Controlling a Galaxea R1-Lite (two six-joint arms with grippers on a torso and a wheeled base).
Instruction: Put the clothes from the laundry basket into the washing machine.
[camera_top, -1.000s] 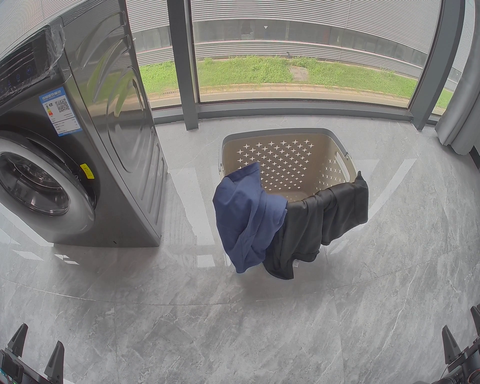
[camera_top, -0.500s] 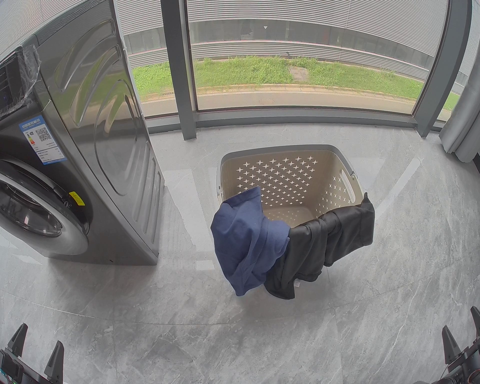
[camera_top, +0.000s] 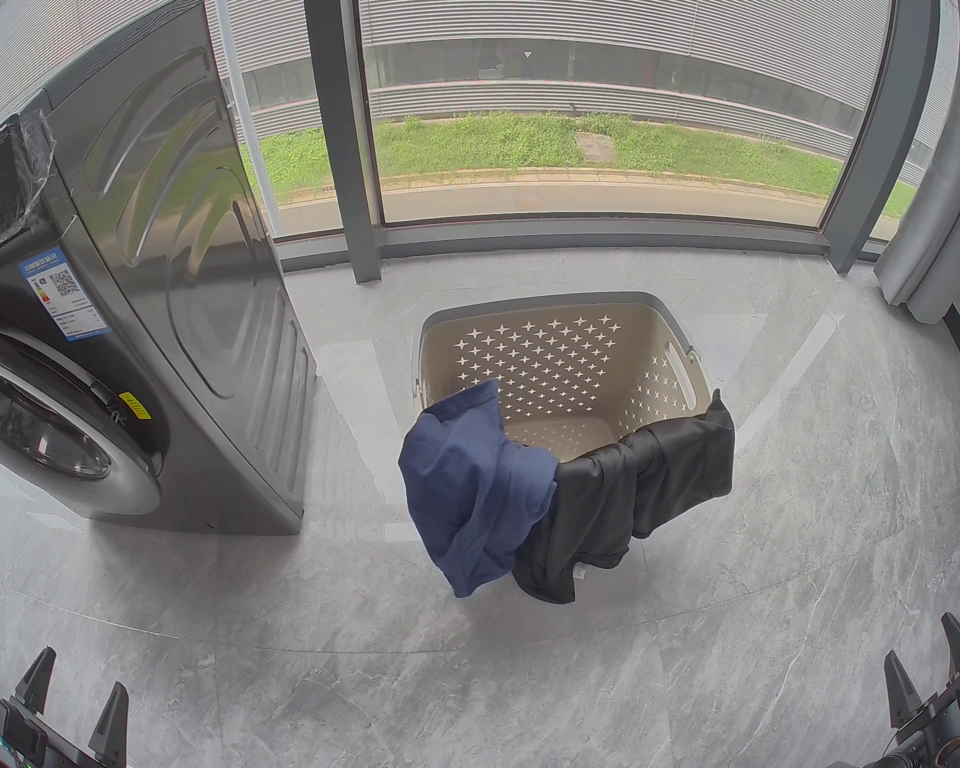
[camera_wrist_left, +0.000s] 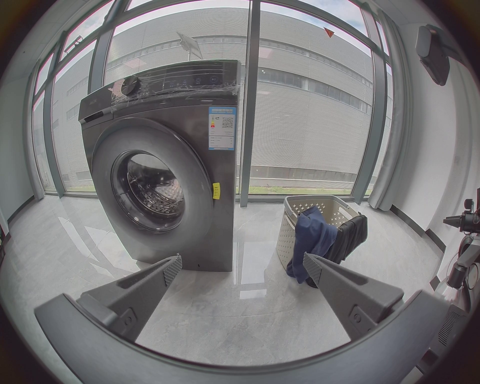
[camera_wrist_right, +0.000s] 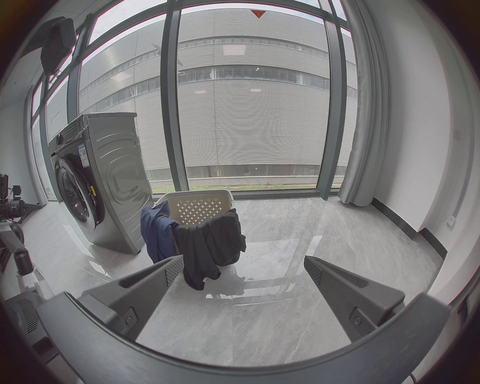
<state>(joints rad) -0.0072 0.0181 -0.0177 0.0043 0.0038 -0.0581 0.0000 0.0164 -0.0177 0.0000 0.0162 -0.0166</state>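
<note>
Left hand (camera_wrist_left: 241, 261) and right hand (camera_wrist_right: 242, 262) both spread wide, gripping nothing, while the blue garment (camera_top: 470, 490) and black garment (camera_top: 620, 490) hang over the laundry basket (camera_top: 550, 301) rim, near the washing machine (camera_top: 200, 300).

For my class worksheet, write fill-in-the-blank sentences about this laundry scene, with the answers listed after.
1. The blue garment and the other garment, coloured ____, hang over the laundry basket rim.
2. The basket's wall holes are shaped like ____.
3. The washing machine stands on the robot's ____.
4. The left gripper and right gripper are both ____.
Answers: black, stars, left, open.
</note>
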